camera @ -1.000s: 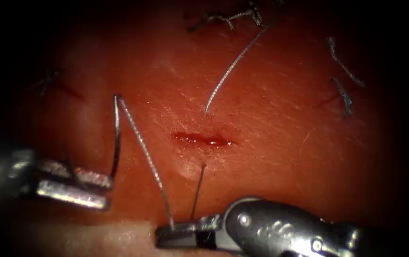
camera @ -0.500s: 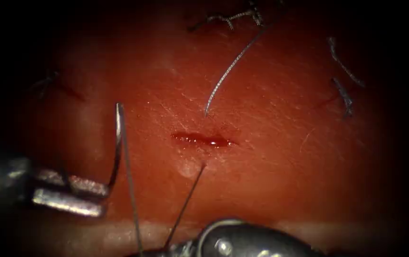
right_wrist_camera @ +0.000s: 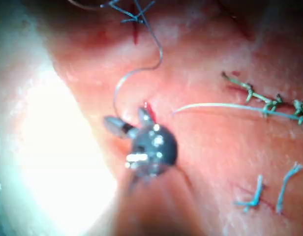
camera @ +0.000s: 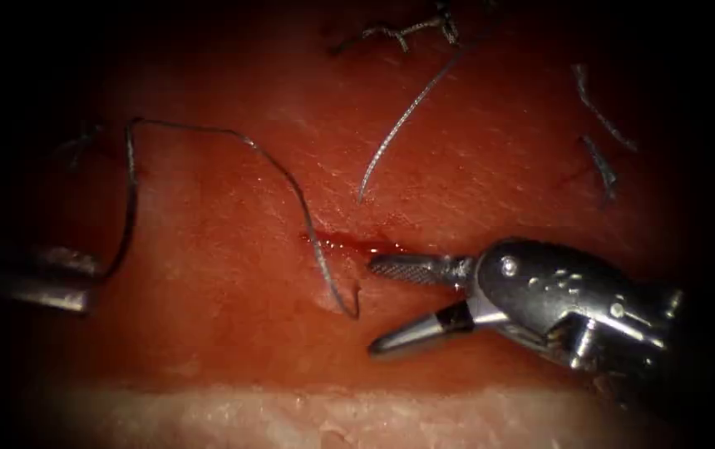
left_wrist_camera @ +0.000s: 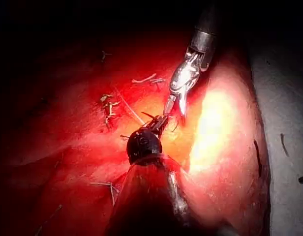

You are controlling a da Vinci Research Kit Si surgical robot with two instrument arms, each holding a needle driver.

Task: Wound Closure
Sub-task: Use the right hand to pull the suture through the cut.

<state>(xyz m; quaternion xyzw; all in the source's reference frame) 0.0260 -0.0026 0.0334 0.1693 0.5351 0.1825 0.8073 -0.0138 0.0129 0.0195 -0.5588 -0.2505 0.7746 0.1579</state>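
Your left tool (camera: 71, 283) holds the needle (camera: 129, 199) clear of tissue; your right tool's (camera: 382, 303) fingers (camera: 411, 268) gape wide, empty, beside the cut (camera: 353, 243); regrasp thread (camera: 291, 187).

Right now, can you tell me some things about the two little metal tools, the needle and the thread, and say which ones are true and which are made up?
1. The left tool holds the curved needle. True.
2. The needle is stuck in the tissue. False: it stands free above the tissue, on the left of the cut.
3. The right tool has its jaws open. True.
4. The right tool grips the thread. False: its jaws hold nothing.
5. The thread runs from the needle to a spot in the tissue just below the cut. True.
6. The right tool sits far from the cut. False: its upper jaw lies right by the cut's right end.
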